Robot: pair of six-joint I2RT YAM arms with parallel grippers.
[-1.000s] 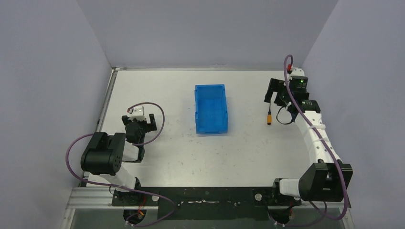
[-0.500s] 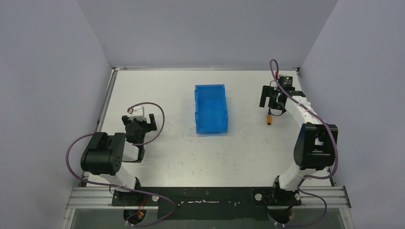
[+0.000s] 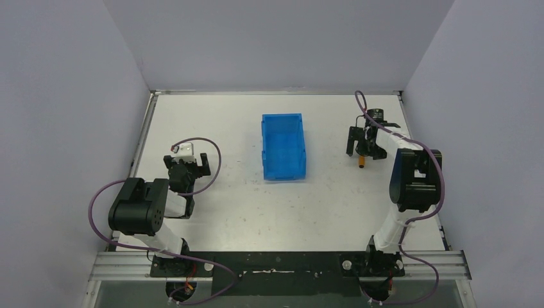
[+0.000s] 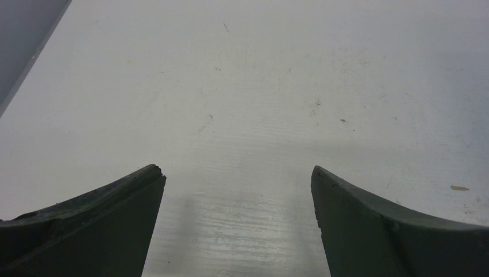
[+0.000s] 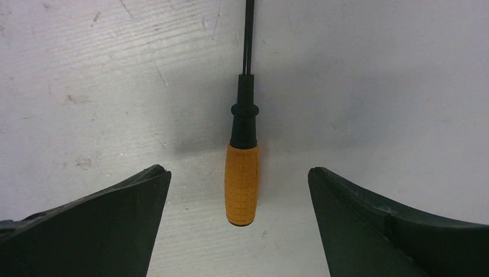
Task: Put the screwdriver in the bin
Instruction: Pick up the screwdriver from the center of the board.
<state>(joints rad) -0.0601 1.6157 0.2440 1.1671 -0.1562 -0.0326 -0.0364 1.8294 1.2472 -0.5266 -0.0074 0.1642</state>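
Note:
The screwdriver (image 5: 242, 184), with an orange handle and a thin black shaft, lies on the white table. In the right wrist view its handle sits between my right gripper's (image 5: 236, 173) two spread fingers, touching neither. In the top view the right gripper (image 3: 361, 153) is low over the screwdriver (image 3: 362, 162) at the right of the table. The blue bin (image 3: 283, 146) stands at the table's middle, to the left of it, with nothing in it. My left gripper (image 3: 187, 162) is open and holds nothing at the left, above bare table in its wrist view (image 4: 237, 170).
The table (image 3: 244, 205) is closed in by grey walls on the left, back and right. A metal rail (image 3: 144, 135) runs along the left edge. The right arm's elbow (image 3: 416, 179) stands high near the right wall.
The right arm has folded up and its gripper has come down and slightly left onto the screwdriver. The screwdriver, the bin and the left arm have not moved.

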